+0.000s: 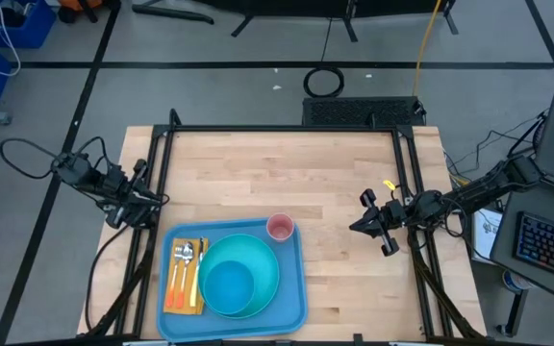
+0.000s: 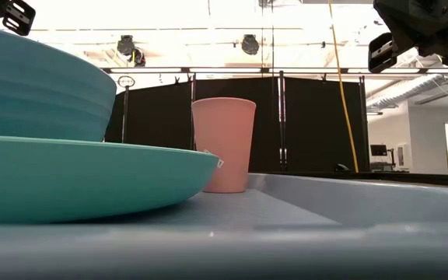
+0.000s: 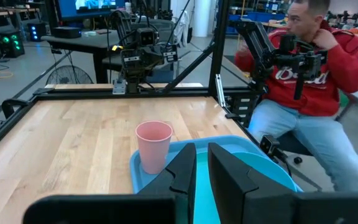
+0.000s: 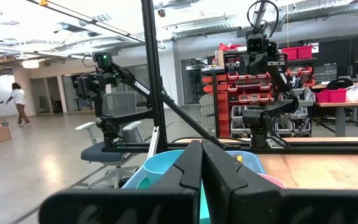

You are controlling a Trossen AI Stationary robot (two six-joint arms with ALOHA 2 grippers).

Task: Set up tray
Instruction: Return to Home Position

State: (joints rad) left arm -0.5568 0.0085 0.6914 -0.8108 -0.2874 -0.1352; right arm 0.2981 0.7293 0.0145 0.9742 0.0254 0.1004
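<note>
Tray (image 1: 292, 288) sits at the table's (image 1: 287, 173) 6–7 o'clock, hard by the front edge — teal plate (image 1: 264, 254) at its centre with the blue bowl (image 1: 229, 286) on it, yellow napkin (image 1: 183, 293) carrying the utensils (image 1: 186, 258) along the tray's 9 o'clock side, pink cup (image 1: 280, 227) upright in its 1 o'clock corner. Left gripper (image 3: 202, 148) hangs at the table's 9 o'clock edge, near the tray's 11 o'clock corner, fingers a thin slit apart. Right gripper (image 4: 201, 146) hangs toward 3 o'clock, well apart from the tray — fingers pressed together.
</note>
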